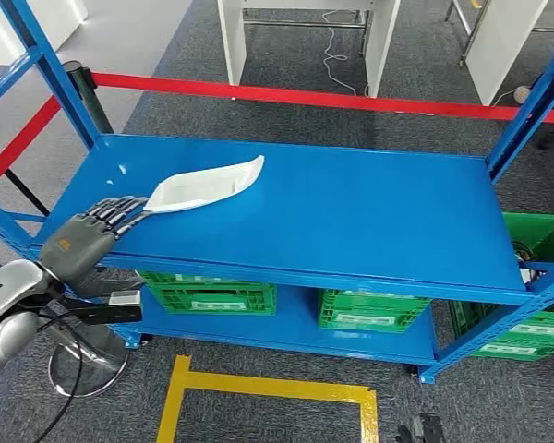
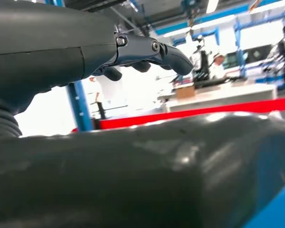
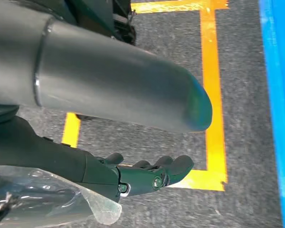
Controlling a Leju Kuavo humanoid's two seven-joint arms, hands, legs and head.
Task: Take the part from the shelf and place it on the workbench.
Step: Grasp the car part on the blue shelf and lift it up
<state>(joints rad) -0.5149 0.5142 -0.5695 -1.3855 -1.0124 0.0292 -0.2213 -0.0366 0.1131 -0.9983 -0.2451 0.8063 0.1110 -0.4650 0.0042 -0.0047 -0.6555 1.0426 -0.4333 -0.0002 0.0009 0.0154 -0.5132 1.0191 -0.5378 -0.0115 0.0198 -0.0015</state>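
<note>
The part [image 1: 206, 185] lies on the shelf [image 1: 343, 217], its near end just ahead of the left hand's [image 1: 86, 238] outstretched, spread fingers; no grip is seen. The right hand [image 3: 141, 175] hangs empty, fingers loosely apart. Lifting and placing remain.

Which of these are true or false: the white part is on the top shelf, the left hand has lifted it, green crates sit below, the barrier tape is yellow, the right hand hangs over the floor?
1. The white part lies on the blue shelf's top level. True.
2. The left hand has lifted it. False: the part rests on the shelf, the fingers at its near end.
3. Green crates sit on the lower level. True.
4. The barrier tape is yellow. False: it is red.
5. The right hand hangs over the floor. True.
</note>
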